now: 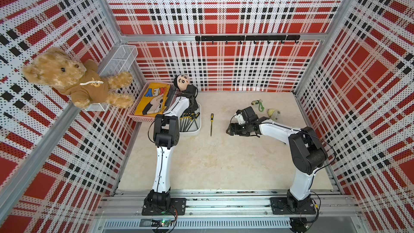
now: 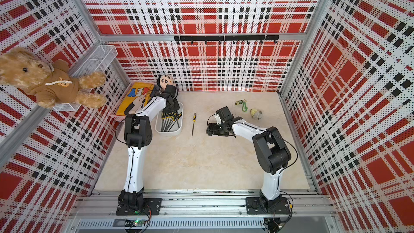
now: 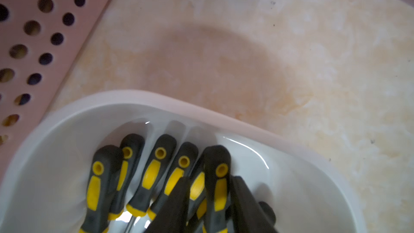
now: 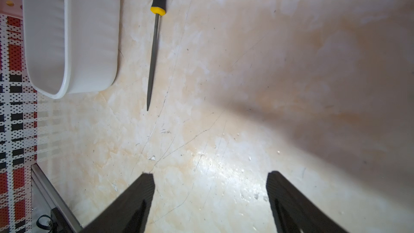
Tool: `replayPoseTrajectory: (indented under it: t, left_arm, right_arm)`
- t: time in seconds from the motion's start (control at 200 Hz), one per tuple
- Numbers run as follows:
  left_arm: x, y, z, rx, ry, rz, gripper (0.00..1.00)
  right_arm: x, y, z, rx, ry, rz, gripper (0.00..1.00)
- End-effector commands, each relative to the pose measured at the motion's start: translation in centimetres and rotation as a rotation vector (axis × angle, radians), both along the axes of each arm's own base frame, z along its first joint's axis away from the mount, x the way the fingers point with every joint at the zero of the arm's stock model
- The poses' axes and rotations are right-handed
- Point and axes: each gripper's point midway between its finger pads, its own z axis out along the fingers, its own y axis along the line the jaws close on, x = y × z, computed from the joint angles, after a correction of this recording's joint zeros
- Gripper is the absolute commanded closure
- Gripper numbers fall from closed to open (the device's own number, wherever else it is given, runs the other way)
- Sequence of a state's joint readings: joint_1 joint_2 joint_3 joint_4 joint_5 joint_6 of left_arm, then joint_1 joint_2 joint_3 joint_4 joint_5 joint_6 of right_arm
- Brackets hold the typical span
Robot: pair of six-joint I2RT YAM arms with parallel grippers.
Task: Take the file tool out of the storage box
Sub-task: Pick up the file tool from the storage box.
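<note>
From where I stand, one slim steel file (image 1: 211, 124) with a black-and-yellow handle lies flat on the cream marbled tabletop (image 1: 224, 164). It is outside the shallow white plastic storage box (image 1: 190, 133) with rounded corners, just beside it. Both top views show it between that box and the right arm. The right wrist view shows it running alongside the box's outer wall. A bundle of matching files (image 3: 156, 171) lies inside the box, handles bunched at the far end.

The left claw (image 3: 210, 182) is down inside that end of the box, close to the pink perforated plastic basket (image 3: 44, 41). Its black fingers (image 3: 174, 207) stand partly closed on either side of one handle (image 3: 220, 175), with a second handle crowding into the gap. I cannot tell whether they press on it or only bracket it. Nothing looks lifted clear of the pile.

The right claw (image 4: 210, 173) hangs low over bare tabletop with its jaws spread wide, holding nothing. It is near the loose file but not touching it.

My reading is that one file is out, so a single-file job is done. If another is wanted, the left arm is at the grasp. The lift over the rim and the set-down on the tabletop would be left.
</note>
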State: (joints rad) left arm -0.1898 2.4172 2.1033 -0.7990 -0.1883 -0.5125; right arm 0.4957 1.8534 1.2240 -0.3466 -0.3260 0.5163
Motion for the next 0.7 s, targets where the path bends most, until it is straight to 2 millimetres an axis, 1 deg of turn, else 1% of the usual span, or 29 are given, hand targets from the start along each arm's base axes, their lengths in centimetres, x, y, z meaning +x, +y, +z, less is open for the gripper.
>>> replayPoseTrajectory:
  t: [0.0,0.115,0.17,0.321,0.446,0.536,0.611,0.661,0.696]
  left_arm:
    - [0.0,-0.3,-1.0,0.026,0.027,-0.021,0.62]
    - [-0.2,-0.3,-1.5,0.037,0.04,-0.023,0.62]
    - [-0.2,-0.3,-1.7,0.038,0.045,-0.023,0.65]
    - [-0.2,-0.2,-1.4,0.043,0.04,-0.022,0.79]
    - [-0.1,-0.1,-0.4,0.047,0.023,-0.022,0.83]
    - [-0.1,0.0,0.3,0.05,0.015,-0.022,0.91]
    - [-0.1,0.0,1.1,0.055,0.003,-0.021,0.93]
    - [-0.1,0.0,1.7,0.058,-0.007,-0.021,1.0]
    - [0.0,0.0,2.3,0.063,-0.018,-0.02,1.0]
  right_arm:
    - [0.1,0.5,-0.3,-0.004,0.002,0.017,0.14]
    - [0.1,0.5,-0.5,-0.005,0.006,0.018,0.14]
    - [0.1,0.5,-0.5,-0.003,0.007,0.017,0.14]
    - [0.2,0.6,-0.5,-0.002,0.006,0.016,0.14]
    - [0.0,0.7,-0.7,-0.002,0.009,0.018,0.14]
    - [0.0,0.9,-0.8,0.0,0.012,0.02,0.14]
    - [-0.1,1.0,-0.8,0.0,0.011,0.023,0.13]
    - [-0.1,1.2,-0.8,0.0,0.01,0.026,0.13]
    - [-0.1,1.3,-0.8,0.0,0.009,0.028,0.13]
